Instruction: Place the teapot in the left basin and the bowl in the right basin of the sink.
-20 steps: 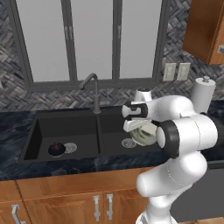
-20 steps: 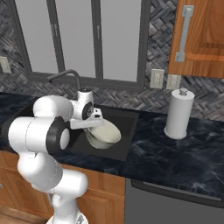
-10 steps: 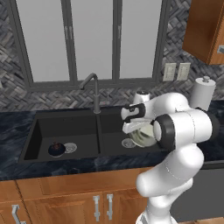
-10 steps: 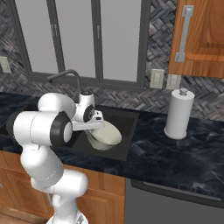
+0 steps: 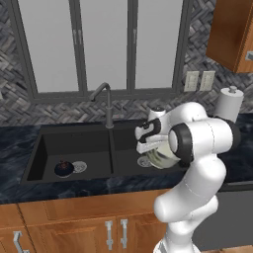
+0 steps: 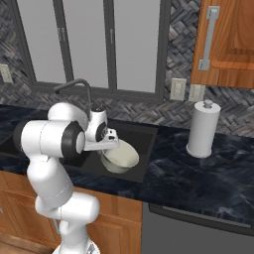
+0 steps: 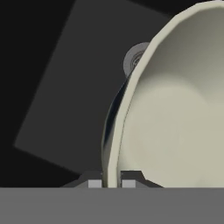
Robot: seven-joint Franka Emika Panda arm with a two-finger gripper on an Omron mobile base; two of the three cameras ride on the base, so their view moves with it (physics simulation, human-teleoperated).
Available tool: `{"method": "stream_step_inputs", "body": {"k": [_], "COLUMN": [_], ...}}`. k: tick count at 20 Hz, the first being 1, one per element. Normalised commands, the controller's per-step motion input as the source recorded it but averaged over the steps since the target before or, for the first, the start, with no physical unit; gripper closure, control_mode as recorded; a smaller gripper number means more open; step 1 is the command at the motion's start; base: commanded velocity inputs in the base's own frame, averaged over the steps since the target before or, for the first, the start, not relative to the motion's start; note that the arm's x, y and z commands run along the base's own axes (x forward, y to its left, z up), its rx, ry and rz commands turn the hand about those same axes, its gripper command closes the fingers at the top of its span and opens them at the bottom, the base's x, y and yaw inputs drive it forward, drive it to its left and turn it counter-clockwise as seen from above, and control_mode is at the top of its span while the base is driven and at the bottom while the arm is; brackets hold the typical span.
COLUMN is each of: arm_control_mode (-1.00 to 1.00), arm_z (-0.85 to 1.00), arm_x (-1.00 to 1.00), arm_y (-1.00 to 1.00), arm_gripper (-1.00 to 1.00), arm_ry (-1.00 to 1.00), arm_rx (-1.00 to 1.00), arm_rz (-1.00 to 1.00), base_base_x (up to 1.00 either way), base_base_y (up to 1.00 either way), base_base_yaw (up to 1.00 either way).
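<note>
Left base view: my gripper (image 5: 148, 147) sits over the right basin (image 5: 129, 143) of the sink (image 5: 37, 148), just right of the central divider. The bowl (image 5: 162, 158) hangs from it, tilted, mostly hidden behind my forearm; a cream edge shows at about 4 o'clock from my hand. The silver drain (image 5: 144, 161) of that basin peeks out just left of the bowl. The teapot (image 5: 63, 169) sits on the floor of the left basin (image 5: 74, 148), touching or just beside its drain (image 5: 79, 166), at 9 o'clock from my hand and well apart from it. The faucet (image 5: 104, 101) rises behind the divider at 11 o'clock. The paper towel roll (image 5: 229, 104) stands on the counter (image 5: 15, 136) far out at 2 o'clock.

Right base view: my gripper (image 6: 110, 145) is above the right basin (image 6: 141, 144). The bowl (image 6: 119, 157) is tipped, its open side facing up and toward the camera, with the far left rim at my hand. The paper towel roll (image 6: 203, 129) stands upright on the counter (image 6: 198, 173) at 3 o'clock, well clear. The faucet (image 6: 74, 88) shows at 11 o'clock behind my arm.

Hand view: my gripper (image 7: 111, 183) has both fingertips (image 7: 94, 183) at 6 o'clock, one on each side of the bowl (image 7: 175, 127) rim. My jaws are clamped on that rim, with the wall between them. The bowl interior spreads from 12 to 4 o'clock. The black basin floor (image 7: 61, 100) lies at 9 to 11 o'clock, with the drain (image 7: 133, 59) half hidden behind the rim at 12 o'clock.
</note>
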Motion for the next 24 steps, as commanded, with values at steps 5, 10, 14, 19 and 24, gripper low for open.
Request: {"method": "stream_step_inputs", "body": {"k": [5, 10, 14, 19, 24], "arm_control_mode": [-1.00, -1.00, -1.00, -1.00, -1.00], "arm_z": [-0.28, -0.26, -0.24, -0.22, -0.20], "arm_x": [0.08, 0.11, 0.15, 0.15, 0.17], "arm_y": [0.01, 0.03, 0.01, 0.03, 0.00], "arm_gripper": [1.00, 1.00, 1.00, 1.00, 1.00], "arm_ry": [0.00, 0.00, 0.00, 0.00, 0.00], "arm_rx": [-0.02, 0.00, 0.00, -0.01, -0.05], "arm_rz": [-0.04, -0.02, -0.01, -0.01, -0.02], "base_base_x": [0.00, 0.00, 0.00, 0.00, 0.00], "base_base_y": [0.00, 0.00, 0.00, 0.00, 0.00], "base_base_yaw": [0.00, 0.00, 0.00, 0.00, 0.00]}}
